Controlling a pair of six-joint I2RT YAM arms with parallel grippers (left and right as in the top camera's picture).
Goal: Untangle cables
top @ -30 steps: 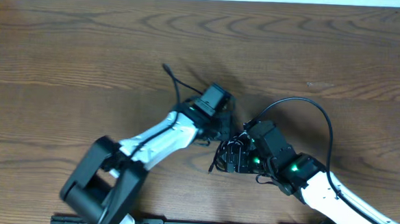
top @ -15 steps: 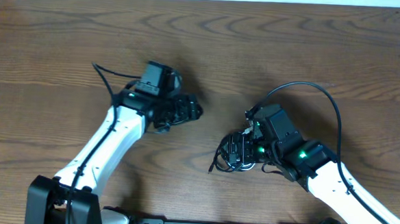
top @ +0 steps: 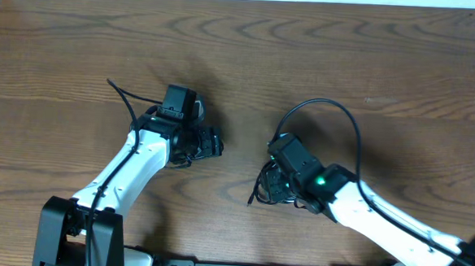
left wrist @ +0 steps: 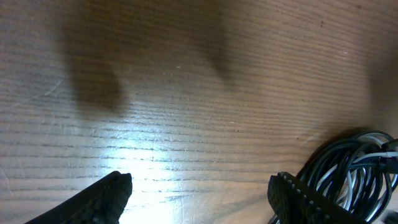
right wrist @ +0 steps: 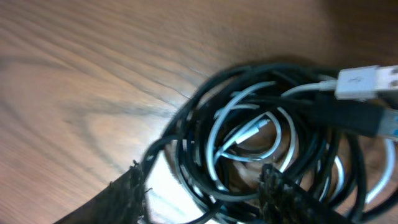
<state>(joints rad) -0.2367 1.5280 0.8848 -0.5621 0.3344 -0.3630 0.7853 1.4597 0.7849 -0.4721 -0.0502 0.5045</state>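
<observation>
My left gripper (left wrist: pixel 200 183): spread, empty, parked beside the cables (left wrist: pixel 351 165), giving room.
My right gripper (right wrist: pixel 200 177): straddling them, probably seeking a strand; grasp unclear.
Cables: one knotted coil, centre of bench (left wrist: pixel 186 93).

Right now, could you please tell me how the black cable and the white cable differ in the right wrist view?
The black cable makes the many outer loops of the coil; the white cable makes fewer loops nested inside. The white cable's pale USB plug sticks out at the upper right; the black cable's ends are hard to pick out. Both are thin and tangled in one bundle on the table.
</observation>
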